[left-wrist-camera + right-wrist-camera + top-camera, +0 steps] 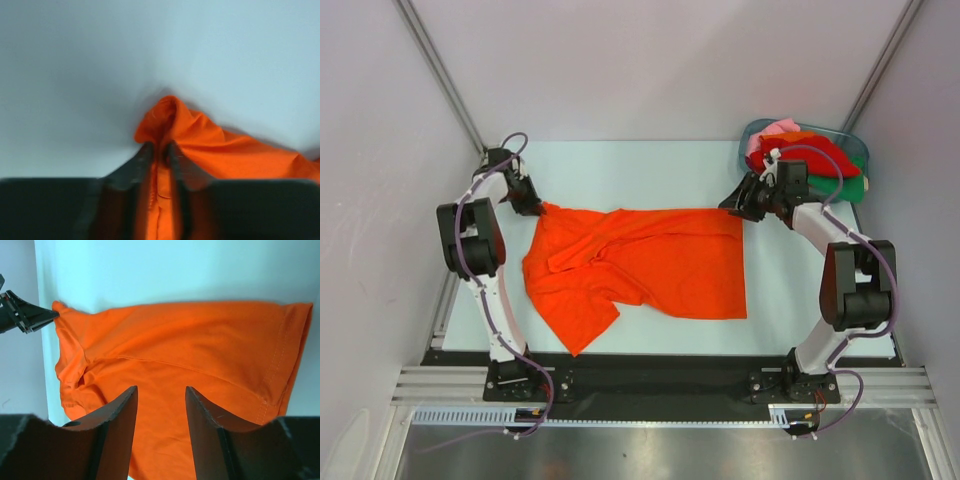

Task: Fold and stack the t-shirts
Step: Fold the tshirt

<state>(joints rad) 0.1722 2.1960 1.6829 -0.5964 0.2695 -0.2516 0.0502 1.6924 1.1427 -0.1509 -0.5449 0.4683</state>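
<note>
A bright orange t-shirt [650, 265] lies spread and partly rumpled on the pale table. My left gripper [532, 203] is at its far left corner, and in the left wrist view it [160, 147] is shut on a pinched ridge of the orange cloth [200, 137]. My right gripper [738, 206] is at the shirt's far right corner. In the right wrist view it [160, 390] is open, its jaws apart well above the flat orange cloth [190, 345], holding nothing. More shirts, red [810, 152], pink [775, 130] and green [850, 185], are heaped at the back right.
The heap of shirts sits in a bluish translucent tub [855, 140] at the table's far right corner, right behind the right arm. The left gripper's tip shows in the right wrist view [30, 315]. White walls close in the table on three sides.
</note>
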